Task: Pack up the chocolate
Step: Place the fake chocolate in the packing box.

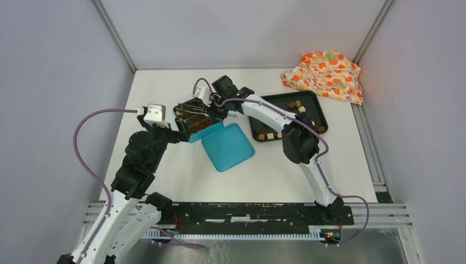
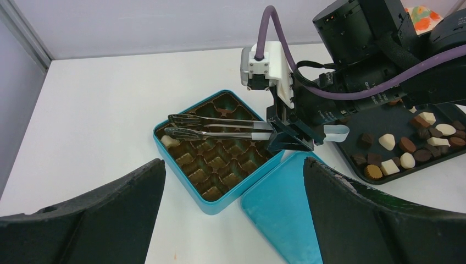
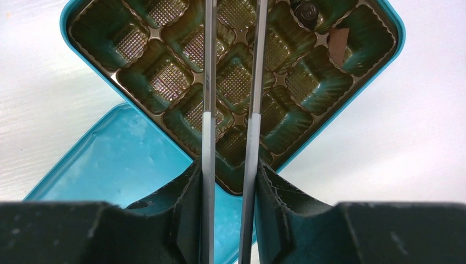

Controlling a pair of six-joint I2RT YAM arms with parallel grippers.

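White table, grey walls, chocolate on black tray

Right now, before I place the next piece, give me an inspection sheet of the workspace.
Surface: white table.
Job's things: chocolates on black tray; teal tin open, few pieces inside; lid beside it.
Clutter: orange flowery cloth, far right corner.
Grippers: right gripper shut on metal tongs above the tin; left gripper open, empty.
Cables: purple cables loop from both arms.
Surroundings: grey walls; nothing else seen.
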